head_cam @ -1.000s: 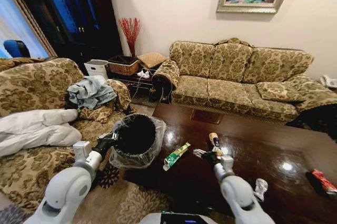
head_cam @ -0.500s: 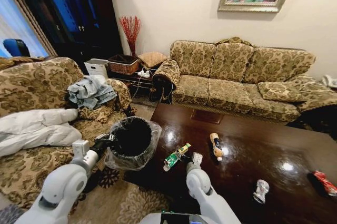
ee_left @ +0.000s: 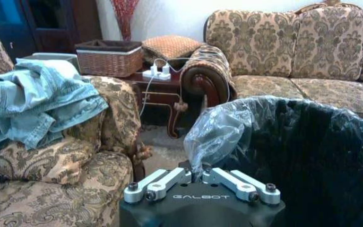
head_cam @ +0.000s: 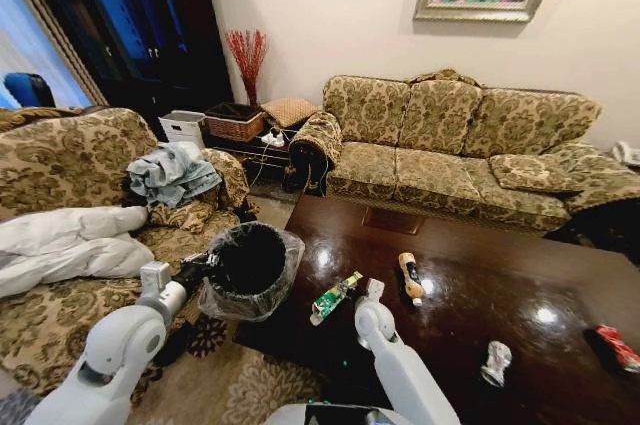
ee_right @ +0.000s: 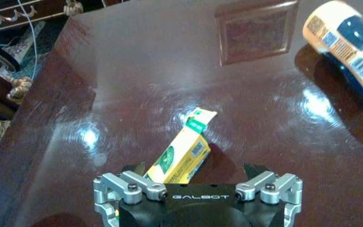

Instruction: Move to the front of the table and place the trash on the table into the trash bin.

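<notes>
Right gripper: spread wide over the table; nothing grasped; the green-yellow wrapper lies between the fingers, its near end under the palm, its far end pointing away.
Left gripper: clenched on the liner at the rim of the trash bin; the bin is held up beside the table's corner.
Wrapper handling: judged light, thin and crushable; likely to slide on the glossy wood; best pinched across its narrow width, near the middle.
Remaining trash: tan bottle just beyond the right gripper; silver can and red can well apart, to its right.
</notes>
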### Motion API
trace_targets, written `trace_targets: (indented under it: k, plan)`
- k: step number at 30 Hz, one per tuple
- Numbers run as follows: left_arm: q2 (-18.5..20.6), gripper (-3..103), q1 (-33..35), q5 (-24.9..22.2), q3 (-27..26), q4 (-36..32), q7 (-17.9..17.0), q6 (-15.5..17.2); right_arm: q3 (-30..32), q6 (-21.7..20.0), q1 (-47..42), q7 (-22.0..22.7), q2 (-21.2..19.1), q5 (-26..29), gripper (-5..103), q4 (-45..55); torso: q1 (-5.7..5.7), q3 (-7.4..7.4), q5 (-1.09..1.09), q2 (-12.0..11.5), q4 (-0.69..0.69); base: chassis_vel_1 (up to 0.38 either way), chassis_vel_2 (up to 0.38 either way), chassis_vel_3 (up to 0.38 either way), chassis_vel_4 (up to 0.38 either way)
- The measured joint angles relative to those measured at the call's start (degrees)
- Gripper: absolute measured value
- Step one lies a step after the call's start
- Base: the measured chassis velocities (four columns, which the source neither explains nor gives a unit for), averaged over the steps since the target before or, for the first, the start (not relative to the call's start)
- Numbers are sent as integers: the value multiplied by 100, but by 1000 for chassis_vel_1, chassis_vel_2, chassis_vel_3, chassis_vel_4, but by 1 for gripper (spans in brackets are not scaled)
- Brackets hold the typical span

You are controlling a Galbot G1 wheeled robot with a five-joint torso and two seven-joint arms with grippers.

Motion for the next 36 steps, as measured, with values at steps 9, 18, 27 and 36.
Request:
trace_targets:
  k: [9, 18, 27, 36]
  plan:
    - [-35, 3, -25, -2, 61, -38, 24, -33, 10, -116, 191, 49, 206, 360, 82, -250, 0, 0, 0, 0, 0, 0, 0, 0, 0]
    - [-58, 3, -83, -6, 87, -15, 30, -115, 39, -118, 253, 54, 262, 360, 44, -497, 0, -1, -1, 0, 0, 0, 0, 0, 0]
    - [-74, 3, -90, -20, 74, -2, 53, -141, 99, -31, 239, 32, 222, 260, 12, -516, -1, -1, 0, 0, 0, 0, 0, 0, 0]
    - [54, 3, -154, -92, 137, 37, 227, -172, 480, 132, 9, -65, 47, -107, 0, -173, -1, 0, 1, 0, 1, 0, 0, 0, 0]
